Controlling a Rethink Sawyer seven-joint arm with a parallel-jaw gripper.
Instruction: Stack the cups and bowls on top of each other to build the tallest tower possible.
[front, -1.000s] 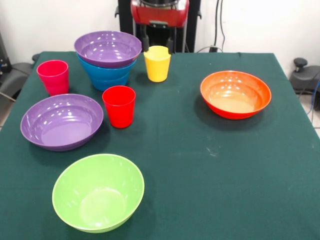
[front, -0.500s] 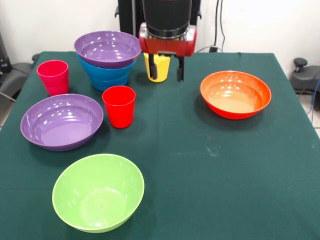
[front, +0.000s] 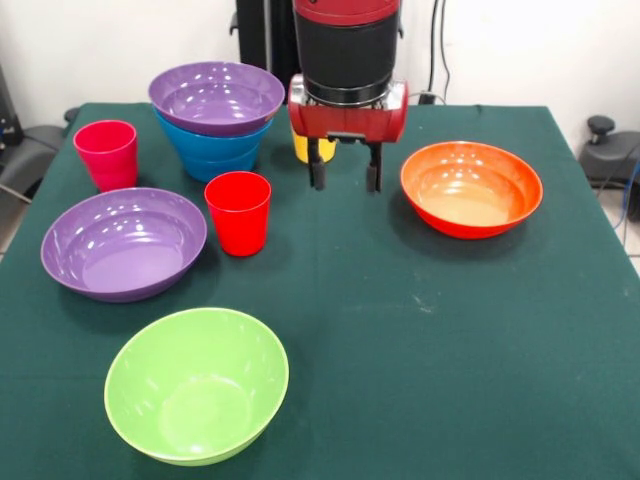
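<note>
My gripper (front: 345, 180) hangs open and empty over the table's middle, between the red cup (front: 238, 212) and the orange bowl (front: 471, 188). The yellow cup (front: 302, 150) is mostly hidden behind the gripper's body. A pink-magenta cup (front: 106, 154) stands at the far left. The tower (front: 214, 120) is a purple bowl nested in a blue bowl at the back left. A second purple bowl (front: 123, 242) lies at the left. A lime green bowl (front: 196, 384) lies at the front left.
The green tablecloth (front: 450, 330) covers the table. The robot's pedestal (front: 262, 30) stands behind the far edge. Dark equipment (front: 610, 150) sits off the right side of the table.
My arm has come down and forward from the far edge to over the table's middle. It now covers most of the yellow cup. The cups and bowls have not moved.
</note>
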